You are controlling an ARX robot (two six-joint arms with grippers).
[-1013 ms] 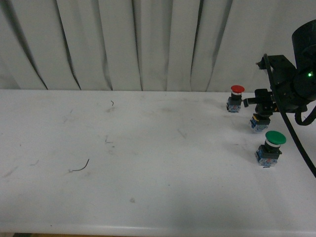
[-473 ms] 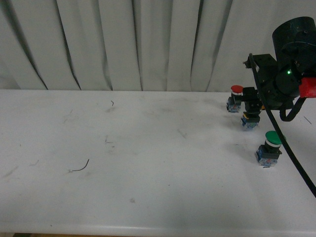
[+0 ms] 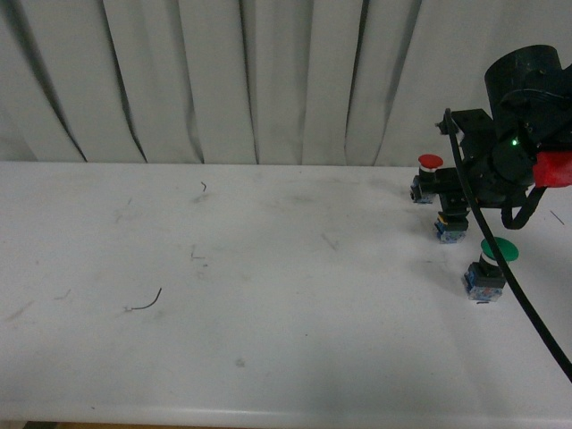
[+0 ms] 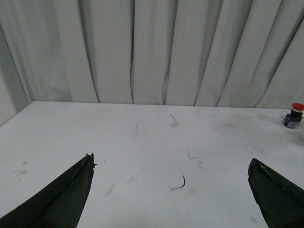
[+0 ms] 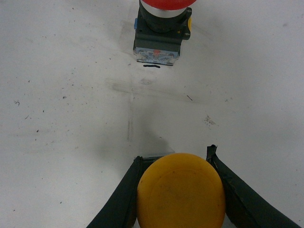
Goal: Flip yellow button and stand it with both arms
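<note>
Backdrop: pleated white curtain (image 3: 223,80) behind a white table (image 3: 268,357) with scuffs and a few stray threads.

Location of task item: the yellow button (image 3: 450,229) is at about 2 o'clock on the table in the front view. The red switch (image 3: 427,177) is near it at its 11 o'clock and the green switch (image 3: 490,264) near it at its 5 o'clock. Neither touches it.

Right gripper (image 3: 452,207): opening around the yellow button. The right wrist view shows the yellow cap (image 5: 180,192) filling the gap, with a finger (image 5: 118,202) on each side of it. The cap faces the wrist camera. In the front view the blue base shows below the gripper, pointing at the table. Whether the base rests on the table or hangs just above it cannot be told.

Left gripper (image 4: 171,160): spread wide and holding nothing. It is not seen in the front view. Its camera looks over bare table, with the red switch (image 4: 294,114) far off at 3 o'clock and the yellow button out of sight.

Assessment of progress:
- Grasp made, and the button appears cap-up, so the flip looks largely done
- Outstanding: seat the base flat, let go, and confirm it stands unaided
- The left arm appears to play no part at present; the two-arm share looks unmet
- Risk: neighbouring switches are close to the release point
</note>
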